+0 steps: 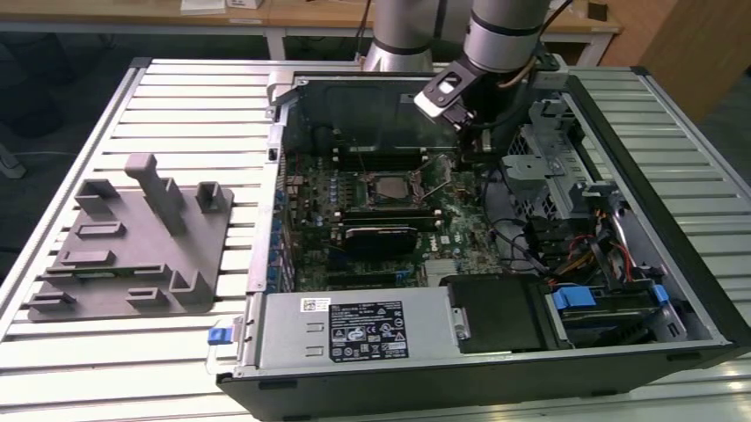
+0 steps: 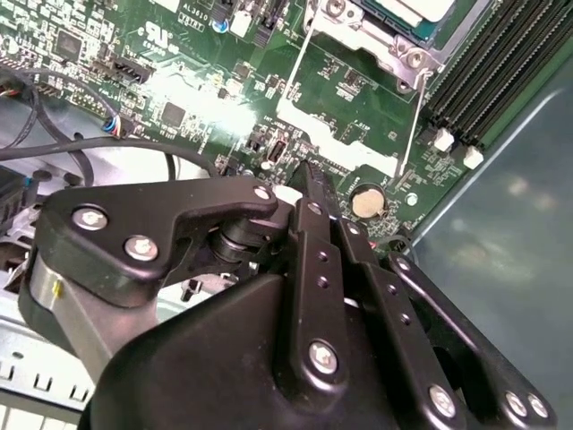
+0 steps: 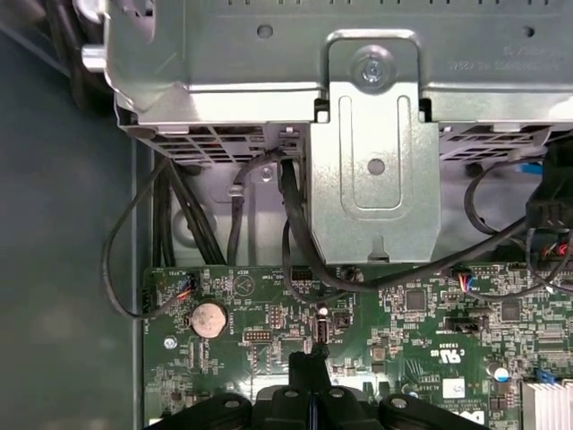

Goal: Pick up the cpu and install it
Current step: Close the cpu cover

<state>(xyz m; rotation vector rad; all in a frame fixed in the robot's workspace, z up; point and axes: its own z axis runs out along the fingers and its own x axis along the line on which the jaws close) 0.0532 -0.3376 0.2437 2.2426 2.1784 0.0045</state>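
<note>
Two jaws together, low over motherboard (image 3: 403, 331), near the cpu (image 1: 388, 186)

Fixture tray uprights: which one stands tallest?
The central post on the tray, between two short rear blocks; it rises well above everything else there.

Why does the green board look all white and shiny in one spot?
In the second wrist view, light glares off the board, bleaching a patch white; in the first wrist view it is evenly lit, without glare; in the exterior view it sits dimmer inside the case.
</note>
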